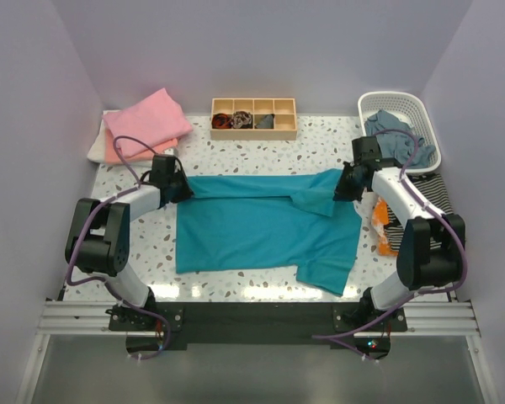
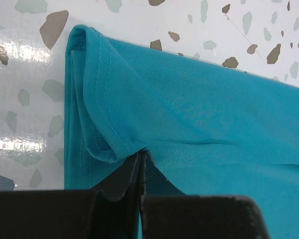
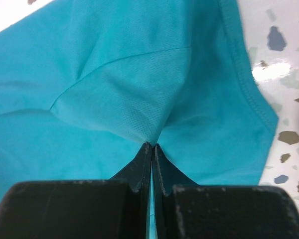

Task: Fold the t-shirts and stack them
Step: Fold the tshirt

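A teal-blue t-shirt (image 1: 265,231) lies spread on the speckled table, its far edge folded over. My left gripper (image 1: 183,192) is shut on the shirt's far left corner; in the left wrist view the gripper (image 2: 141,155) pinches the cloth beside a hemmed fold (image 2: 97,107). My right gripper (image 1: 343,187) is shut on the far right part of the shirt; in the right wrist view the gripper (image 3: 152,147) pinches a bunched pleat of teal cloth (image 3: 124,99). Folded pink (image 1: 147,122), peach (image 1: 118,154) and white (image 1: 97,147) shirts are stacked at the back left.
A wooden divided tray (image 1: 253,118) with small items stands at the back middle. A white laundry basket (image 1: 417,114) holding grey-blue cloth stands at the back right. Striped cloth (image 1: 433,198) and an orange item (image 1: 383,231) lie right of the shirt.
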`<state>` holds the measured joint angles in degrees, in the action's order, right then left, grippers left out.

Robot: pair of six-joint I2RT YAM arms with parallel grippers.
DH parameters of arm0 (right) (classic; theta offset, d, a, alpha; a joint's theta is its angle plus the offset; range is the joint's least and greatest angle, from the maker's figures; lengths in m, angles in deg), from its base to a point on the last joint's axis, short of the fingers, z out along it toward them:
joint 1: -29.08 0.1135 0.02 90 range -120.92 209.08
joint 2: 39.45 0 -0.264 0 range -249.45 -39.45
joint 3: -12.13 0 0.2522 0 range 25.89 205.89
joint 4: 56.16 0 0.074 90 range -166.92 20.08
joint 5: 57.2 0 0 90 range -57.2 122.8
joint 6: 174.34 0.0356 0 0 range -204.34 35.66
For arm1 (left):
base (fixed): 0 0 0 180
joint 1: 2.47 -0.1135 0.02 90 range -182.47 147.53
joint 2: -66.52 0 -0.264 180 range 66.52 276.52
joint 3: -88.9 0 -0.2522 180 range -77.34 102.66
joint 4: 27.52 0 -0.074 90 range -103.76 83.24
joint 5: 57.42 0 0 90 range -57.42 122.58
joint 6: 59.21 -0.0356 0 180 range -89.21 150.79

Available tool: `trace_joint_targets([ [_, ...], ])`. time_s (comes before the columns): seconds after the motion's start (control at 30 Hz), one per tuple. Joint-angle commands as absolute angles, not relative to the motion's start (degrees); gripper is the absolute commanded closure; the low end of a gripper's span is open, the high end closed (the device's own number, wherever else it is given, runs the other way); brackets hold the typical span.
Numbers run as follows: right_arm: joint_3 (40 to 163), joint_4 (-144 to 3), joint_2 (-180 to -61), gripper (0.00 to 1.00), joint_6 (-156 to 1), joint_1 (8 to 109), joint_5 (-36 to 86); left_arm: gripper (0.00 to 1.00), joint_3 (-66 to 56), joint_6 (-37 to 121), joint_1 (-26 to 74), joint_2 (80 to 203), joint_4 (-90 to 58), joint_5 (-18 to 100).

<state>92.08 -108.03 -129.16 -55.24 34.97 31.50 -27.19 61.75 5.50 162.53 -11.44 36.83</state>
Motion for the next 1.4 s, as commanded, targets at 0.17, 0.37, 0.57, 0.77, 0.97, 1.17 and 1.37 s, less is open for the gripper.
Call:
trace_joint_targets([
  [0.17, 94.88, -110.96, -123.65, 1.00, -53.14, 34.44, 24.01, 1.00, -26.37, 62.60, 5.79, 161.71, -14.12, 37.68],
  [0.37, 94.01, -114.92, -122.51, 1.00, -53.84, 34.35, 26.38, 1.00, -26.89, 62.34, 5.79, 161.01, -13.85, 36.54],
  [0.57, 90.14, -115.10, -122.59, 1.00, -54.89, 34.44, 29.99, 1.00, -28.30, 62.34, 5.79, 161.27, -12.10, 36.10],
  [0.77, 86.97, -113.78, -126.46, 0.84, -56.65, 34.36, 34.80, 1.00, -28.48, 61.90, 5.79, 161.53, -10.51, 35.66],
  [0.97, 89.52, -113.95, -124.63, 0.58, -56.48, 34.44, 45.60, 0.57, -24.35, 60.49, 5.62, 160.31, -3.14, 31.28],
  [1.17, 94.09, -109.92, -122.94, 0.58, -58.41, 34.44, 41.87, 0.41, -23.20, 60.58, 5.70, 154.51, -5.66, 34.23],
  [1.37, 95.67, -100.86, -128.91, 0.58, -56.13, 34.44, 33.51, 0.44, -20.83, 61.20, 6.23, 159.14, -12.88, 42.58],
])
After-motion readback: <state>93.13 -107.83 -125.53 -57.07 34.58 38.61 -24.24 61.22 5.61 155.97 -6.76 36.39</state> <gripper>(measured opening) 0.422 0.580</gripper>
